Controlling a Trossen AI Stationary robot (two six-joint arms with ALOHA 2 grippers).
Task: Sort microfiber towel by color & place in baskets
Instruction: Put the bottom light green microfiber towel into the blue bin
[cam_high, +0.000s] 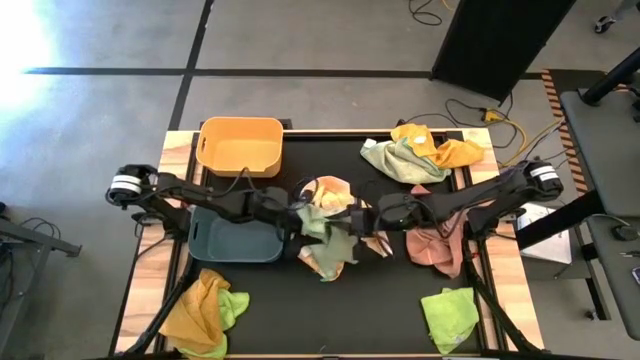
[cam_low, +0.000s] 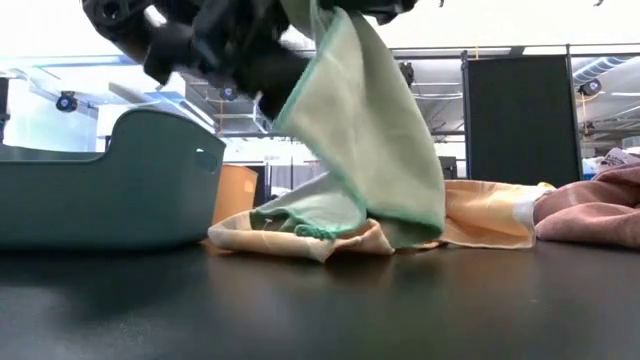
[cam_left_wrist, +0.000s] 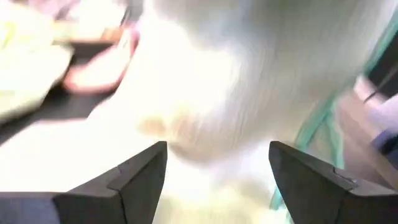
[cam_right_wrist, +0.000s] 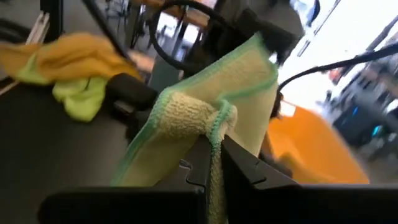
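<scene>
1. Pinched between the right gripper's (cam_right_wrist: 211, 163) closed fingers is a corner of the green towel (cam_right_wrist: 205, 115), which hangs over mid-table.
2. Left gripper (cam_left_wrist: 217, 168) is spread open against that same towel, gripping nothing.
3. Blue tub (cam_high: 232, 235) sits at 9 o'clock from the towel, the yellow tub (cam_high: 240, 145) at 11.
4. Step in hand: probably a handover or spreading. Next, one claw must hold alone, then carry the towel to its tub.
</scene>
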